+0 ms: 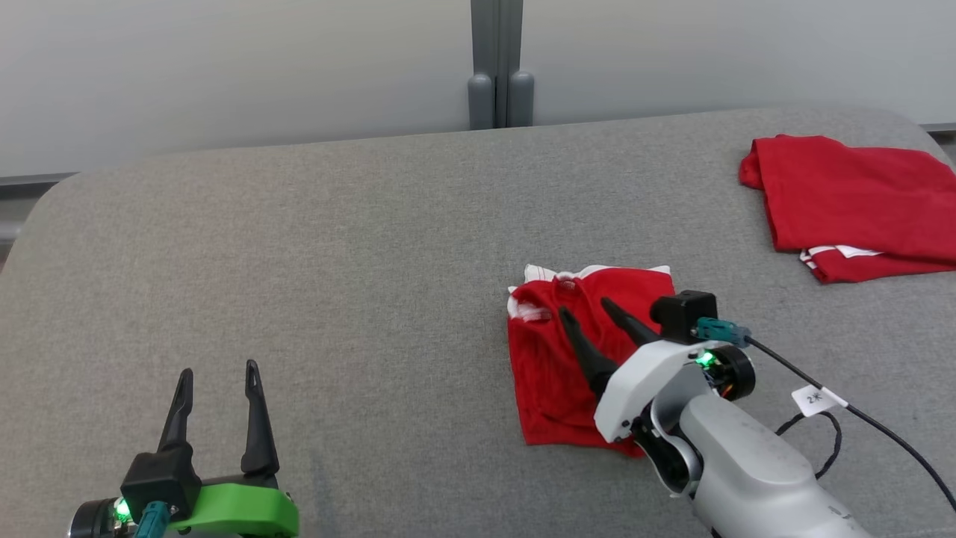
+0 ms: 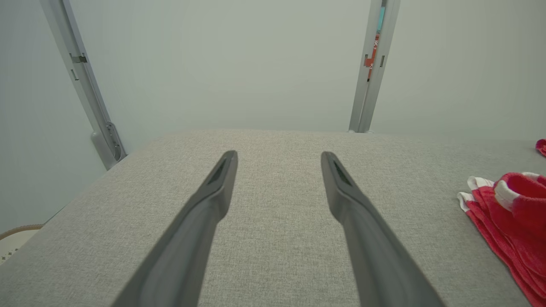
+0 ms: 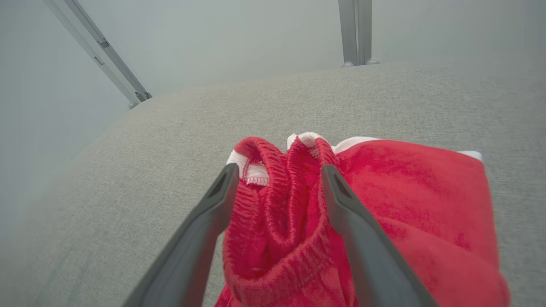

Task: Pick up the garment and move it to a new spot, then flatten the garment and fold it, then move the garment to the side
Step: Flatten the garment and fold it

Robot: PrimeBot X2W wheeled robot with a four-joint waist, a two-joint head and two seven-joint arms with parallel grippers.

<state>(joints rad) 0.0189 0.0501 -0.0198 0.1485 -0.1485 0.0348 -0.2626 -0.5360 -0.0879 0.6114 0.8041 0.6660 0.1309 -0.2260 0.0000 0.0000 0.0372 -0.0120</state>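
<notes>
So the garment (image 1: 545, 373), which looks like a small pair of red shorts with white trim, is lying on the gray padded surface (image 1: 373, 261) a bit right of center. It's folded into a compact packet with the elastic waistband all scrunched up at the far end.

The right gripper (image 1: 582, 307) sits right over it. Its two fingers are spread wide with that bunched waistband standing between them, and nothing is actually pinched as far as I can tell. The left gripper (image 1: 218, 368) is also wide open and holding nothing. It's parked well off to the left over bare fabric.

My read is that the garment is lying at its spot and we're at the end of the folding. It's only a bit rumpled at the waistband.

The next move probably needs only the right arm. It would take a corner or edge low against the cushion and pull to smooth out the waistband.

Containers: there aren't really any. Another red garment (image 1: 851, 194) is folded at the far right, also lying straight on the surface, well apart from this one.
</notes>
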